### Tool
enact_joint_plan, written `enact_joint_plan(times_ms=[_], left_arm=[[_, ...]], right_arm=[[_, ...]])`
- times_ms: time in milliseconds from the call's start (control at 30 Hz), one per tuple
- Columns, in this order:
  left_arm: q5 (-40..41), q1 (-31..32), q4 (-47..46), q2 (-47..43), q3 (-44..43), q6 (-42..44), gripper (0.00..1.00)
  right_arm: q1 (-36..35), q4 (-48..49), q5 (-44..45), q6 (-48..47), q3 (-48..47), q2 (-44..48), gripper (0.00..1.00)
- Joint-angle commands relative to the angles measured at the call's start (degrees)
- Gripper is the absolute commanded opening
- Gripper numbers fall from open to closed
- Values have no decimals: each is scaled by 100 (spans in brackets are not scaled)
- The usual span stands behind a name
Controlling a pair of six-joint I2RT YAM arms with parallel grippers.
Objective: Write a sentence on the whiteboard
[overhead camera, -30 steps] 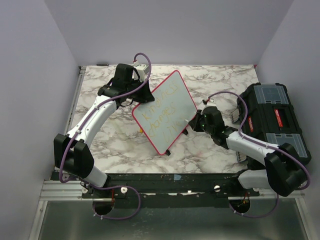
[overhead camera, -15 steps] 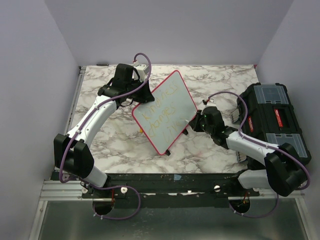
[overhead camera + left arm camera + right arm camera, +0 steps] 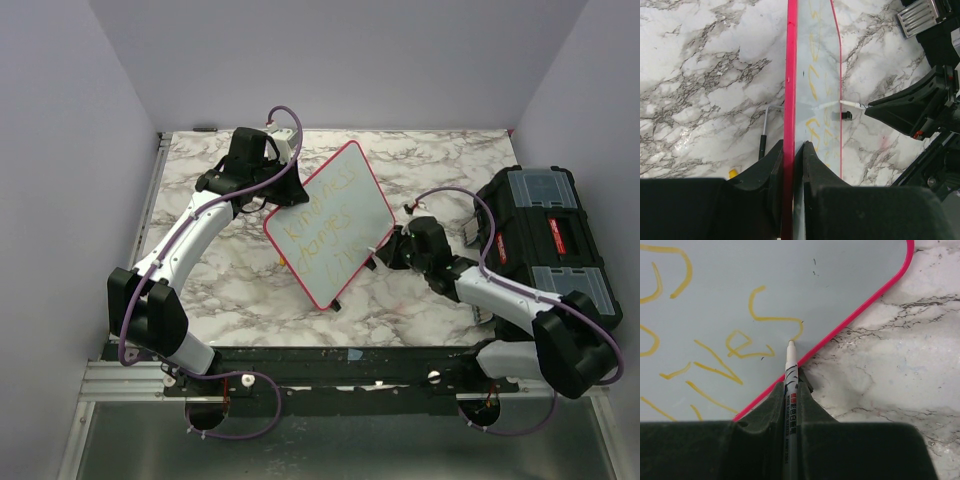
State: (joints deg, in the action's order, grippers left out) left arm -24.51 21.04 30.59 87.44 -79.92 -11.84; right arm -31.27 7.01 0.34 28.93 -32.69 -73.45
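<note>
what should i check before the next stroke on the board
1. Left claw shut on the whiteboard edge: ok.
2. Whiteboard held at a tilt, facing the right arm: ok.
3. Marker clamped straight in the right claw, tip forward: ok.
4. Marker tip at the end of the last yellow letter of the sentence: ok.
5. Writing room ahead of the tip: not ok; the whiteboard's corner edge is right beside it.
6. Sentence finished and readable: ok; the yellow is faint on the white but can be read.
</note>
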Motion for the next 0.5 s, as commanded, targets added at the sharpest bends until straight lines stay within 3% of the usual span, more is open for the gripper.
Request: enact_joint_plan(times_ms=[0, 200, 467], left_arm=[[789, 40, 455, 4, 183, 810, 0], [832, 40, 447, -23, 216, 821, 0], [818, 42, 460, -70, 260, 815, 0]], right_arm=[[-64, -95, -699, 90, 46, 101, 1], [-62, -388, -340, 106, -151, 561, 1], [-64, -942, 587, 73, -374, 1939, 0]])
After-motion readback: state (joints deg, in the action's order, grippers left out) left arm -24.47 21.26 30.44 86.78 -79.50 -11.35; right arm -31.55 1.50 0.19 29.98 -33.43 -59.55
